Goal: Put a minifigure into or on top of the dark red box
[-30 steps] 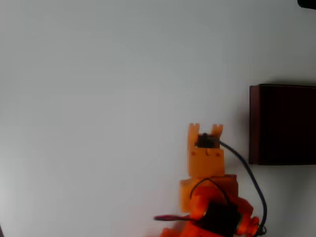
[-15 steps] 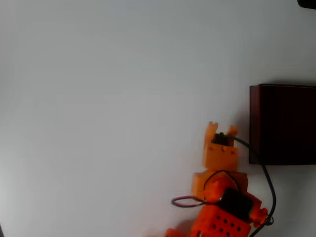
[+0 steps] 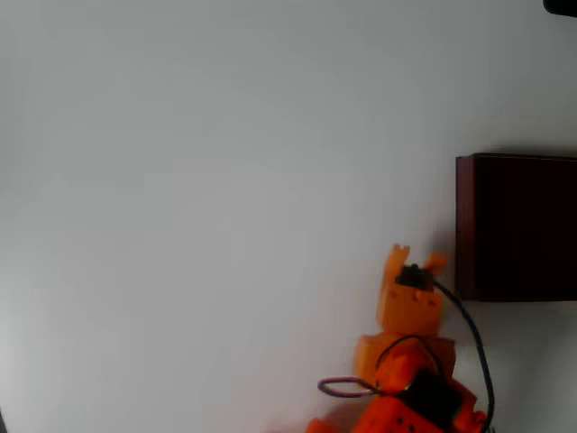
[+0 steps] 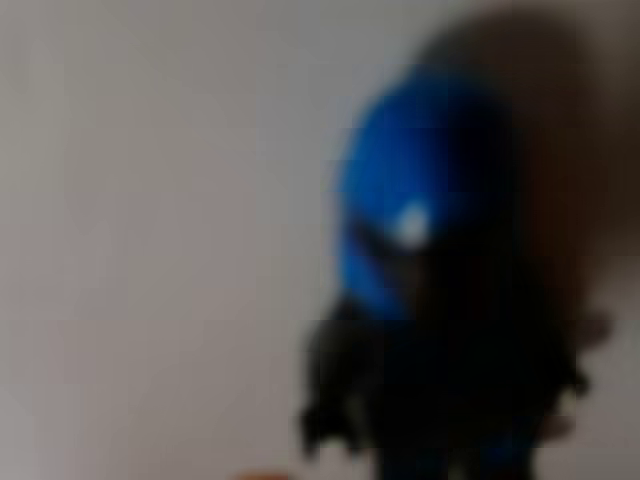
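White table (image 3: 198, 180); fingers (image 3: 413, 259) near dark red box (image 3: 516, 225); minifigure (image 4: 430, 290) blurred

plain white table (image 3: 198, 180); dark object (image 3: 561, 5) at top-right corner

Table (image 3: 198, 180) – smooth matt white surface. Dark red box (image 3: 464, 225) beside it – matt maroon walls. Gripper (image 3: 413, 262) – orange plastic, matt. Minifigure (image 4: 430, 290) – blurred, blue head glossy with highlight.
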### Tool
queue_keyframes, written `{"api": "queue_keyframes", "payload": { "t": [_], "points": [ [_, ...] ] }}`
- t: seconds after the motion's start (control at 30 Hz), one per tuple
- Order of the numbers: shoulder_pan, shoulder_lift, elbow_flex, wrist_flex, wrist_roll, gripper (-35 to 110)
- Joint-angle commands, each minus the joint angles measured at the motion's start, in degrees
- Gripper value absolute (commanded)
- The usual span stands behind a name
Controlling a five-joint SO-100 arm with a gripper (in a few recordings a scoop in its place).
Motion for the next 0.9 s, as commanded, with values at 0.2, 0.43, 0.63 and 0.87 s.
{"api": "queue_keyframes", "payload": {
  "t": [0.2,0.43,0.63,0.87],
  "points": [
    [1.0,5.9,3.3,-0.1,-2.6,22],
    [1.9,7.0,5.5,-1.1,-3.7,22],
    [2.6,7.2,6.7,-1.7,-4.7,22],
    [1.6,4.9,6.7,-3.8,-4.6,22]
  ]
}}
